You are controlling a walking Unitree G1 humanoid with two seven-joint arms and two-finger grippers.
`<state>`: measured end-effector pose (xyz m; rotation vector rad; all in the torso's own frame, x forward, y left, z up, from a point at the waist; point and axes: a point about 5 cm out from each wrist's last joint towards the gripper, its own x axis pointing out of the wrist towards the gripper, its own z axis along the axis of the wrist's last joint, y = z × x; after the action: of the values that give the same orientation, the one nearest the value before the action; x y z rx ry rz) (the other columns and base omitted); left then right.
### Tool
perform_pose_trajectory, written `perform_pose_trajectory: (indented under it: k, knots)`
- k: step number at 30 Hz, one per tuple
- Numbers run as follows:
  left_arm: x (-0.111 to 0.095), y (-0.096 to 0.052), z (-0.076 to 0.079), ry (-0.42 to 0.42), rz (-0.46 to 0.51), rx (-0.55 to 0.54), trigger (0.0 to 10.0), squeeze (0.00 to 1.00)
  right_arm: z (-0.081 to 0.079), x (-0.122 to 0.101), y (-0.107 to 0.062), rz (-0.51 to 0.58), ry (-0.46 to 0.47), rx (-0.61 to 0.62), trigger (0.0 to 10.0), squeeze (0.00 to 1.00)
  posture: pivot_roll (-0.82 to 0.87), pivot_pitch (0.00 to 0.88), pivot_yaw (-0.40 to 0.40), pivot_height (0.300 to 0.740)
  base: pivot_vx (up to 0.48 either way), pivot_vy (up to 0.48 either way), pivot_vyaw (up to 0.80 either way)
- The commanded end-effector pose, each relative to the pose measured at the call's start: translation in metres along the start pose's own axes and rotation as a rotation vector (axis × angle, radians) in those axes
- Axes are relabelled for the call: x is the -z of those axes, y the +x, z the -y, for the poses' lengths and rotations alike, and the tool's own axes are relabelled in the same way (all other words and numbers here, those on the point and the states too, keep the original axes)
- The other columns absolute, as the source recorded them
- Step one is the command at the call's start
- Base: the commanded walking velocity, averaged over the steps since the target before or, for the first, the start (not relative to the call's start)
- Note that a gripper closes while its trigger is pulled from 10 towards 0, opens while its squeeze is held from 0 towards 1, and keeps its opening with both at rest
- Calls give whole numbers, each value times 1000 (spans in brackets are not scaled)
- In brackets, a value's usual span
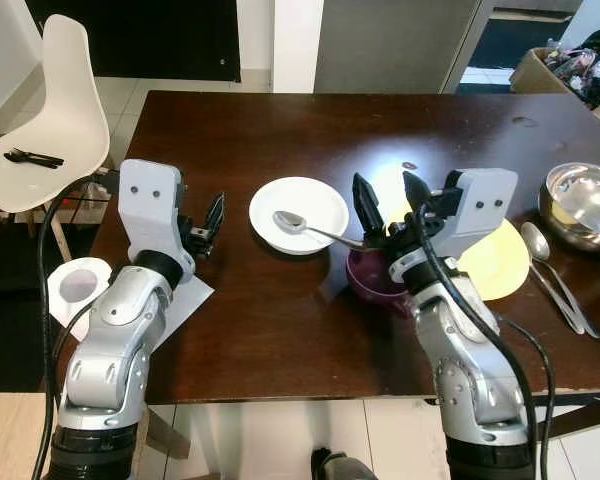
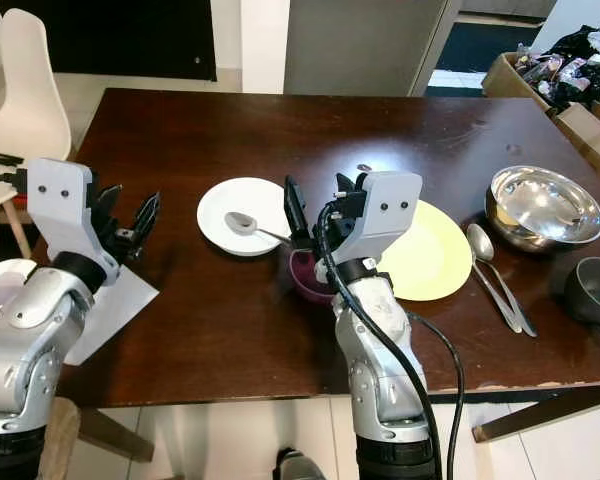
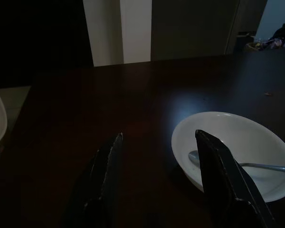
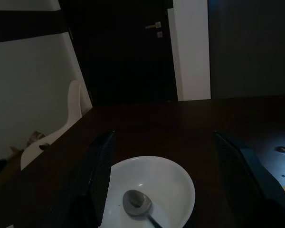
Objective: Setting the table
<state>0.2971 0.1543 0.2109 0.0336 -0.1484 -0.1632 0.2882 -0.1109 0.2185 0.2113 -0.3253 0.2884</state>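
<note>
A white plate (image 1: 310, 205) lies on the dark wooden table (image 1: 280, 330), and a metal spoon (image 1: 290, 221) rests in it with its handle pointing right. My right gripper (image 1: 385, 190) is open, hovering just right of the plate and above a purple bowl (image 1: 372, 283); the spoon handle ends close to its left finger. In the right wrist view the plate (image 4: 166, 183) and spoon (image 4: 135, 201) sit between the spread fingers. My left gripper (image 1: 206, 228) is open and empty, left of the plate near the table's left edge.
A yellow plate (image 1: 500, 262) lies behind my right arm. Farther right are a steel bowl (image 1: 583, 200), two spoons (image 1: 548, 265) and a grey mug (image 2: 590, 290). A white chair (image 1: 52, 120) carrying black cutlery (image 1: 32, 157) stands left of the table.
</note>
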Motion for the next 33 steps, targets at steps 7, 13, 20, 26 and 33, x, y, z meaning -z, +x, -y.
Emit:
perform_pose_trajectory:
  k: [7,13,20,26,33]
  knots:
    - [4,2,1,-11,-12,3,10000,0,0,1,0,-11,1,0,10000,0,-118,54,21,740,0,0,0]
    - [4,1,2,-30,-3,6,10000,0,0,1,0,-15,0,-2,10000,0,-119,49,20,740,0,0,0]
    - [3,1,2,-26,1,2,10000,0,0,2,0,-17,3,-4,10000,0,-116,48,19,740,0,0,0]
    - [3,1,2,-20,2,2,10000,0,-1,2,0,-19,21,-1,10000,0,-114,50,18,740,-376,0,0]
    - [2,1,1,-17,5,3,10000,0,-2,3,1,-19,30,1,10000,0,-111,51,22,740,-404,0,0]
